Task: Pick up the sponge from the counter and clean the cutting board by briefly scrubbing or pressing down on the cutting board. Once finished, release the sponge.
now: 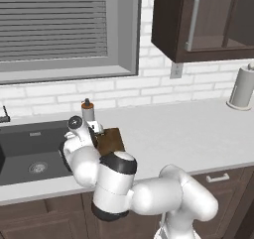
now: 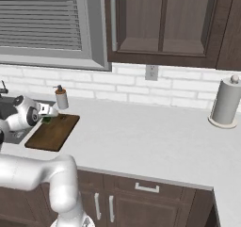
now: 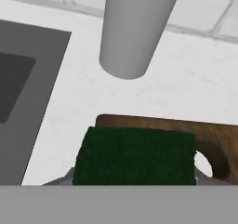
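Hand view first: nearest the lens lies the dark green rectangular sponge (image 3: 135, 155), its rough top face broad across the lower middle, held at the far end of the flat dark brown wooden cutting board (image 3: 211, 137). The board's small round hole sits just beside the sponge's right edge. At the sponge's two lower corners small grey tips of the end effector (image 3: 135, 181) peek out, one on each side, so the fingers appear to be clamped on the sponge across its length (the contact itself is mostly hidden under the sponge's outline).

Beyond the board runs the smooth light grey-white counter (image 3: 186, 83), and to the left the dark grey sink basin (image 3: 28, 88) is sunk into it. Farther still, a grey cylindrical soap dispenser (image 3: 135, 28) stands on the counter just past the board, with white brick wall behind.

From the right base view, the end effector (image 2: 47, 115) hangs at the board's far corner, a sliver of green showing beneath it. At the far right end of the counter stands a paper towel roll (image 2: 226, 103) on its holder, well apart from the board.
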You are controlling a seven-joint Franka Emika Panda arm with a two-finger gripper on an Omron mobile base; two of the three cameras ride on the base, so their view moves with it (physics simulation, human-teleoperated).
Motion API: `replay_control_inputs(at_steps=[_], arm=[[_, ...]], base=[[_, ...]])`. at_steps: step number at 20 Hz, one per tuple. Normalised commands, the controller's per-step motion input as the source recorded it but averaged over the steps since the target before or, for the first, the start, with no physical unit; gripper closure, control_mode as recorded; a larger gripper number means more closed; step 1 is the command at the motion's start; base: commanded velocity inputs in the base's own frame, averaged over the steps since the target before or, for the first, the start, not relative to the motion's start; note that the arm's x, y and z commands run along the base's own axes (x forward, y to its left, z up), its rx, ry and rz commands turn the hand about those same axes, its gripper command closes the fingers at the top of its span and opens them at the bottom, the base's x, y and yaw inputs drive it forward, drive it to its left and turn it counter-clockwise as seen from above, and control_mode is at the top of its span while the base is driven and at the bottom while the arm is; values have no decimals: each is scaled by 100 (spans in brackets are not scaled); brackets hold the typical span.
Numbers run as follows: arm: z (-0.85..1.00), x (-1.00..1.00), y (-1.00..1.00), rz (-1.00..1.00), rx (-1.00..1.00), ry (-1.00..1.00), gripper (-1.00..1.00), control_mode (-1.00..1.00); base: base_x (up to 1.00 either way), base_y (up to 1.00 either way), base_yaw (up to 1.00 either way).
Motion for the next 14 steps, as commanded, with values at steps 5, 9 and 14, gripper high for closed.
replay_control_inputs(at_steps=[5, 9, 14], arm=[[-24, 15, -22, 0, 0, -14, 100, -100], [-27, 21, -36, 0, 0, -9, 100, -100], [-29, 26, -52, 0, 0, -2, 100, -100]], base=[[0, 0, 0], [0, 0, 0], [0, 0, 0]])
